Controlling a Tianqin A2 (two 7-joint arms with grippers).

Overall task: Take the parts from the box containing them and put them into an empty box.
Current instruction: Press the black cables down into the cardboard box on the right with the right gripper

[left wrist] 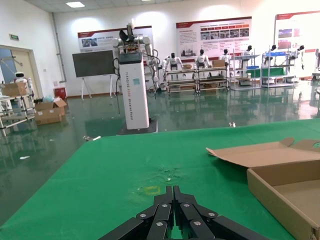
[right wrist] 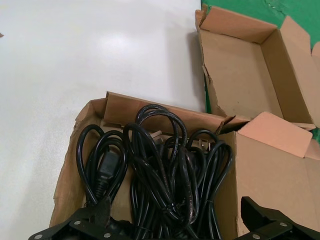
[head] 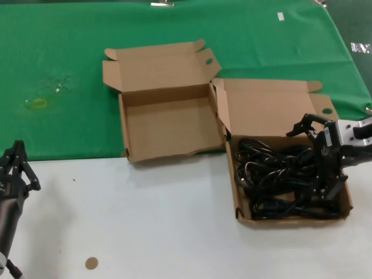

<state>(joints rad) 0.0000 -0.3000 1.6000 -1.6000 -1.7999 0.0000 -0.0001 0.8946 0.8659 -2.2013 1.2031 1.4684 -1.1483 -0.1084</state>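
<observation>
The parts, black looped cables (head: pixel 279 174) with plugs, fill the box containing them (head: pixel 238 200) at the right, its lid (head: pixel 267 107) standing open. My right gripper (head: pixel 318 157) is open, low over the right side of that box. In the right wrist view the gripper (right wrist: pixel 175 222) straddles the cables (right wrist: pixel 160 165); one finger sits among them, the other by the box's lid side. The empty box (head: pixel 168 125) lies to the left, on the green cloth; it also shows in the right wrist view (right wrist: pixel 240 70). My left gripper (head: pixel 16 165) is shut and empty at the lower left.
A green cloth (head: pixel 70 58) covers the far half of the white table (head: pixel 145 221). A yellowish ring (head: pixel 39 103) marks the cloth at the left. A small brown disc (head: pixel 91 263) lies near the front edge. The left wrist view shows the empty box's wall (left wrist: pixel 280 187).
</observation>
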